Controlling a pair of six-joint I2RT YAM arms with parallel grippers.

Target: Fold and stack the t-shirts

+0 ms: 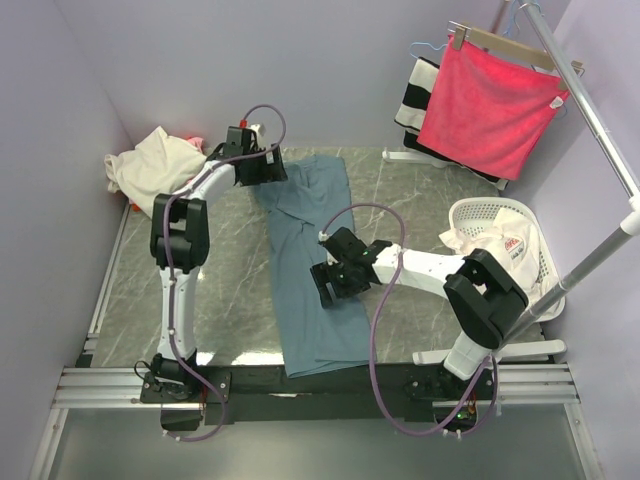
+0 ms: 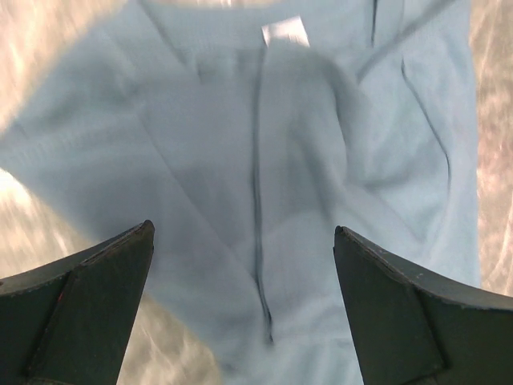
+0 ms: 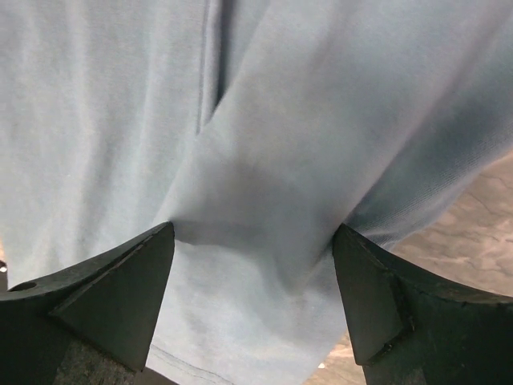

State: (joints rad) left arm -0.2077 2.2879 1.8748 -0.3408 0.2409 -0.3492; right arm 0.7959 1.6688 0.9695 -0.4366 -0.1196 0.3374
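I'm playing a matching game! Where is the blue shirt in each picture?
Top external: blue shirt lies as a long strip down the table's middle.
Left wrist: blue shirt fills most of the picture, white tag at top.
Right wrist: blue shirt fills nearly everything.
Shared landmark: marbled grey table, at the right edge for left wrist, bottom right for right wrist.

1. Top external looks down from high behind the near edge, covering the whole table (image 1: 235,300).
2. Both wrist views face down, very near the blue-grey t-shirt (image 1: 300,265) (image 2: 321,160) (image 3: 280,120), shared with the top view.
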